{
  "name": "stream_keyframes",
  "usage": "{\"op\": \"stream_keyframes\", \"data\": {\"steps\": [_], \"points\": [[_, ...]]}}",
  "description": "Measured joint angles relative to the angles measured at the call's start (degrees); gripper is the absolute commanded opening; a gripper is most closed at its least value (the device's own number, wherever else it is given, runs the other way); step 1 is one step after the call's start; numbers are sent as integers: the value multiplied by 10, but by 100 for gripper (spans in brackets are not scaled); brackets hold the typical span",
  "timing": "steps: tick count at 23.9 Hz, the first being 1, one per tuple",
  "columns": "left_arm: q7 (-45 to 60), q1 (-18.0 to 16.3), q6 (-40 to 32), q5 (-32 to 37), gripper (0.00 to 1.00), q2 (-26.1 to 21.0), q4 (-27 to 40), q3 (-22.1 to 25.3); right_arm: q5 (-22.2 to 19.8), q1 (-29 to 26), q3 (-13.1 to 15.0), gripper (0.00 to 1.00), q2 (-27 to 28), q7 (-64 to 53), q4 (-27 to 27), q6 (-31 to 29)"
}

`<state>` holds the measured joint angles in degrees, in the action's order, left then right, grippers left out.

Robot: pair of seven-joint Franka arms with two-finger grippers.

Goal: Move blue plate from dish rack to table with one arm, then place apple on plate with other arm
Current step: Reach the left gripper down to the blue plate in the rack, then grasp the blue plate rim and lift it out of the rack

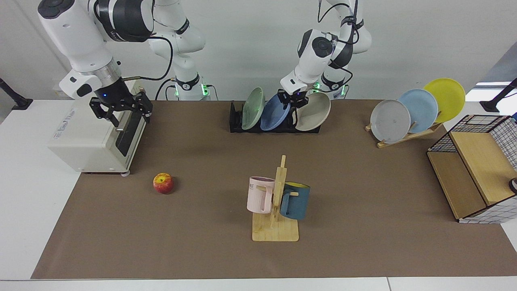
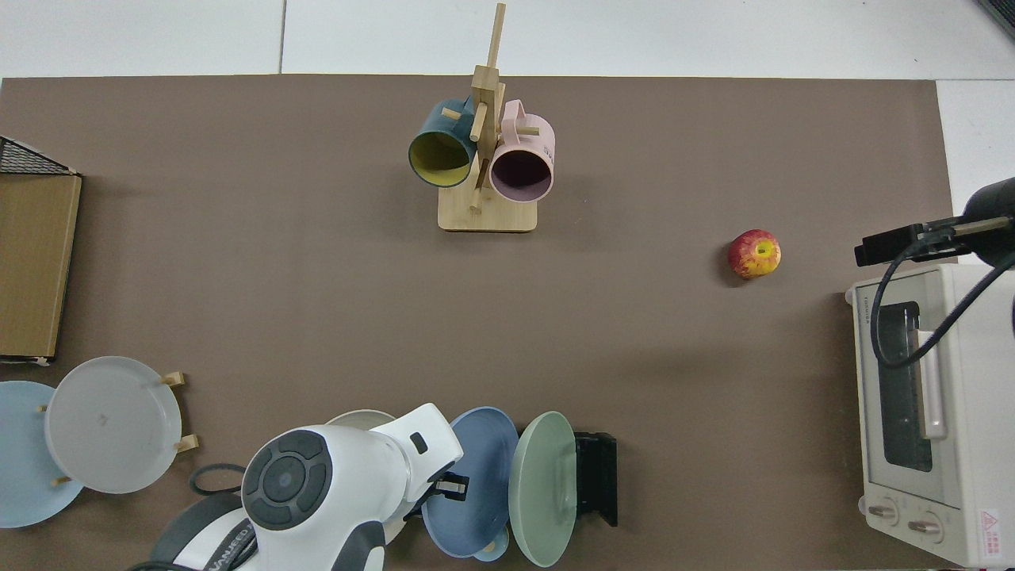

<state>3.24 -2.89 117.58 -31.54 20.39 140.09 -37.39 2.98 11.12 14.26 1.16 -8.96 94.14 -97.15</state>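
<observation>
The left gripper (image 1: 293,99) pinches the top rim of the blue plate (image 1: 274,114) upright in the rack (image 1: 236,121), so lift is straight up; the right gripper (image 1: 121,109), open and empty, waits far along the rack's line, nearer the apple (image 1: 163,183).

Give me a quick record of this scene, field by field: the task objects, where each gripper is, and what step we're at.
blue plate: standing in the dish rack, between a green plate and a beige plate
apple: on the table, in front of the toaster oven
left gripper: at the blue plate's upper rim, fingers shut on it
right gripper: waiting above the toaster oven, fingers open
step: plate gripped, not yet out of the rack
</observation>
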Motion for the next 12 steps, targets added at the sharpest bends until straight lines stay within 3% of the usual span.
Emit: {"op": "stream_keyframes", "data": {"steps": [8,12], "points": [[-9,-9,-7,44,0,-3,-41,62,0,0,0,100,0,0,0,0],[-9,-6,-15,71,0,-37,-94,111,0,0,0,100,0,0,0,0]]}}
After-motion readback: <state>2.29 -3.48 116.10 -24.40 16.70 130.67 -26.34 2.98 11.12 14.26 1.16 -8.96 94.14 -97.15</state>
